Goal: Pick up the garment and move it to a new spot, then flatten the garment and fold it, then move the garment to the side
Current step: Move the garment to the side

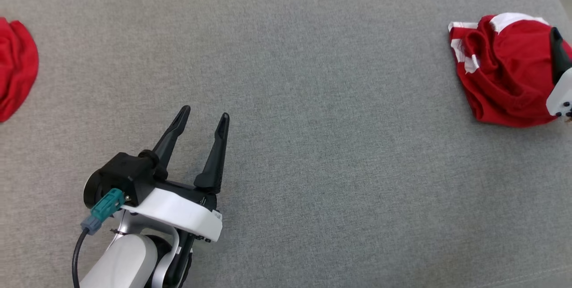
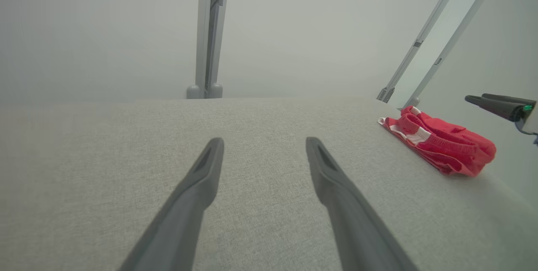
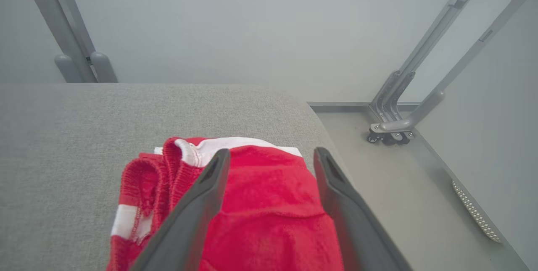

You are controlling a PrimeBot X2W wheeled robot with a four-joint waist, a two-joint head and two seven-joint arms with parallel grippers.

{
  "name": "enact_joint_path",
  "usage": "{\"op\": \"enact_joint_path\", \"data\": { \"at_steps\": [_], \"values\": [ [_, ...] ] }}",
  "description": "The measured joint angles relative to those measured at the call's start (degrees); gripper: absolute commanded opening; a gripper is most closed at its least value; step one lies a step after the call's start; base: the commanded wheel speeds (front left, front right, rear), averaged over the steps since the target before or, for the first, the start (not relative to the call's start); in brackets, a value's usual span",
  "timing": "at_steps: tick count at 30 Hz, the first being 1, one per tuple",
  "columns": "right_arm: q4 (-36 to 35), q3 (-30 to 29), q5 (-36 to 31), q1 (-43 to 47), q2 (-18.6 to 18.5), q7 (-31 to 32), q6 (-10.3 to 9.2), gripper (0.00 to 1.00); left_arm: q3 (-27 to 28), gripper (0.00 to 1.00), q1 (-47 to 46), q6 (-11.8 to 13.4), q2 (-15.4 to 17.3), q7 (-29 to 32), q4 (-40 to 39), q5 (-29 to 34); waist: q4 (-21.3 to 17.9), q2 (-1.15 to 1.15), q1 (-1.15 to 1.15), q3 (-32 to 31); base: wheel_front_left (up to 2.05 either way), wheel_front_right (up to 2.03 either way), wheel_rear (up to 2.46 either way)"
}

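The garment (image 1: 505, 73) is red with white trim and lies as a compact, rumpled bundle near the right edge of the grey padded surface (image 1: 290, 100). In the right wrist view my right gripper (image 3: 272, 153) hovers just over the garment (image 3: 269, 203), open, with nothing pinched between its fingers. One dark finger (image 1: 558, 56) of it shows at the right border of the head view. My left gripper (image 1: 204, 113) is open over bare surface at the lower left, far from the garment. In the left wrist view the left gripper (image 2: 265, 140) is open too, and the garment (image 2: 441, 145) lies to its right.
Another red cloth (image 1: 15, 67) lies at the far left edge of the surface. Right of the garment the surface ends and drops to the floor (image 3: 399, 187). A wheeled metal frame (image 3: 388, 130) stands there, and a grey post (image 2: 208, 31) rises behind the surface.
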Motion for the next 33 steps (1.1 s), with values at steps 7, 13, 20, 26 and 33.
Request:
{"op": "enact_joint_path", "data": {
  "at_steps": [7, 13, 20, 26, 33],
  "values": [
    [-8.7, 3.0, 5.8, 5.8, -0.4, -2.5, 0.00, 1.00, 1.2, 1.00, 1.3, -0.6, -0.4, -3.3, 6.1, -1.5, 1.7, 0.00, 0.00, -5.5, 0.00, 0.00, 0.00],
    [-15.8, 2.9, 8.5, 11.9, -0.2, -3.3, 0.00, 1.00, 2.7, 1.00, 3.4, -0.6, -1.6, -6.5, 10.5, -2.9, 3.6, 0.00, 0.00, -10.3, 0.00, 0.00, 0.00],
    [-24.1, -1.4, 8.0, 21.1, 3.4, -3.5, 0.00, 1.00, 4.8, 1.00, 5.7, -0.6, -2.1, -9.0, 14.2, -3.3, 6.4, 0.00, 0.00, -15.2, 0.00, 0.00, 0.00],
    [-30.8, -8.5, 2.2, 30.0, 8.7, -3.6, 0.00, 1.00, 7.0, 1.00, 8.2, -1.5, -1.4, -9.9, 16.2, -3.6, 8.9, 0.00, 0.00, -18.2, 0.00, 0.00, 0.00],
    [-40.9, -15.6, -4.4, 39.6, 16.7, -1.3, -0.01, 1.00, 9.9, 1.00, 11.2, -2.5, -0.8, -10.1, 17.5, -3.7, 10.7, 0.00, 0.00, -20.1, 0.00, 0.00, 0.00]
  ]
}}
